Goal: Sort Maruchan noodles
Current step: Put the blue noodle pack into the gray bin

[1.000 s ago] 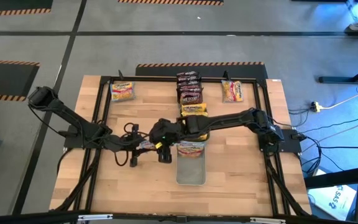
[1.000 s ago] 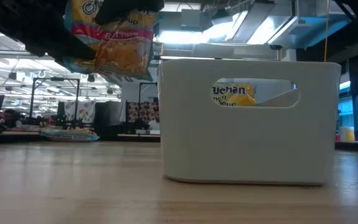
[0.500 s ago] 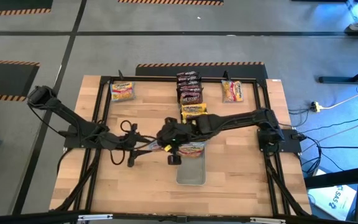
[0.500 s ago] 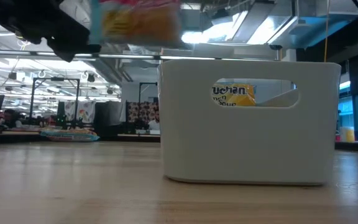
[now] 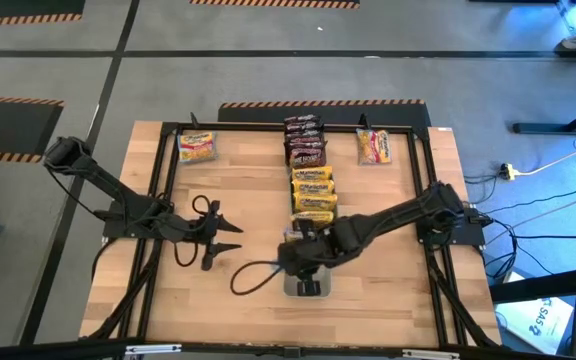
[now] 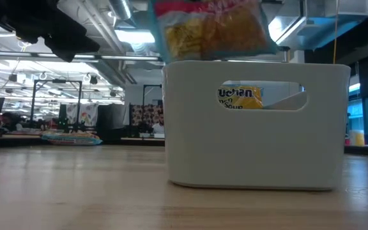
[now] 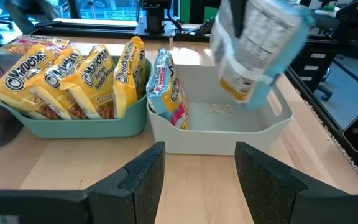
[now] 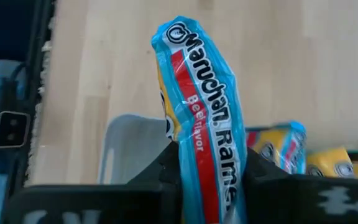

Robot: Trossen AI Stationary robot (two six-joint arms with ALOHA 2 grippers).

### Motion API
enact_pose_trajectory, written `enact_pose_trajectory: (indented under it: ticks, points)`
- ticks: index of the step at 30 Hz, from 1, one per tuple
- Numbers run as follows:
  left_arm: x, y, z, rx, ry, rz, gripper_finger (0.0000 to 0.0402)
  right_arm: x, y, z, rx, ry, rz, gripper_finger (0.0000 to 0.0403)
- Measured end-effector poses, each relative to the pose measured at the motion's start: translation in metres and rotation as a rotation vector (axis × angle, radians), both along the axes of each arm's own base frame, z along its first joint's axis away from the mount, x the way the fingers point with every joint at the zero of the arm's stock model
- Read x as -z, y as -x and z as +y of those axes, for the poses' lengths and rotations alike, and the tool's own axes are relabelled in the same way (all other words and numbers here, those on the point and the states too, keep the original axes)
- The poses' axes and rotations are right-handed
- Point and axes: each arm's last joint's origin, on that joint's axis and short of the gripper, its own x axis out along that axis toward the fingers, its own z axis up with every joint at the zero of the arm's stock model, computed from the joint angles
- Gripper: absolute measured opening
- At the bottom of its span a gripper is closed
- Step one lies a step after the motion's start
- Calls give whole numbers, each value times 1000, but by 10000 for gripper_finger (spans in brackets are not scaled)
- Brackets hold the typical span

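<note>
My right gripper [image 8: 207,167] is shut on a blue-edged Maruchan packet [image 8: 201,112] with a red stripe. It holds the packet in the air over the white tray [image 7: 253,127], above the rim in the low view [image 6: 213,29]. One pink-and-blue packet [image 7: 169,90] stands on edge against the tray's wall. Yellow packets [image 7: 73,71] stand in a teal tray [image 7: 73,124] beside it. My left gripper [image 7: 197,177] is open, left of the trays [image 5: 220,236], and touches nothing. My right gripper pinches the packet's two flat faces between its two fingers [image 8: 166,168], at the packet's upper part [image 8: 219,177]. The fingers slant down from the table's right side. The packet hangs tilted below them [image 7: 257,50], clear of the tray.
Dark packets [image 5: 305,140] lie in a row at the far middle. Loose packets lie at the far left [image 5: 196,147] and far right [image 5: 373,147]. A black frame [image 5: 168,130] rings the tabletop. Bare wood lies near the front left [image 5: 178,300].
My right gripper has carried the packet from beside my left gripper toward the table's right and near edge, over the white tray, tipping further down. My left gripper now stands apart from the packet.
</note>
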Motion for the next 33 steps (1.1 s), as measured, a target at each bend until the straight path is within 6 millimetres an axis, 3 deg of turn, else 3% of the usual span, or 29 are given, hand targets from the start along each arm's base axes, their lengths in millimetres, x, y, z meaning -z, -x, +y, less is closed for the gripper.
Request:
enact_pose_trajectory:
  ticks: [10,14,20,28,33]
  points:
    - [0,0,0,-6,17,-4,189,50,37,-17,119,-103,-181,58]
    - [-1,-1,1,-19,15,-13,187,81,49,-21,161,-145,-187,54]
    - [-1,-2,4,-39,16,-16,188,106,57,-24,185,-150,-161,59]
    - [-3,-4,6,-53,27,-31,186,118,61,-27,210,-122,-178,69]
    - [-4,-4,6,-53,33,-40,186,118,61,-28,216,-94,-187,116]
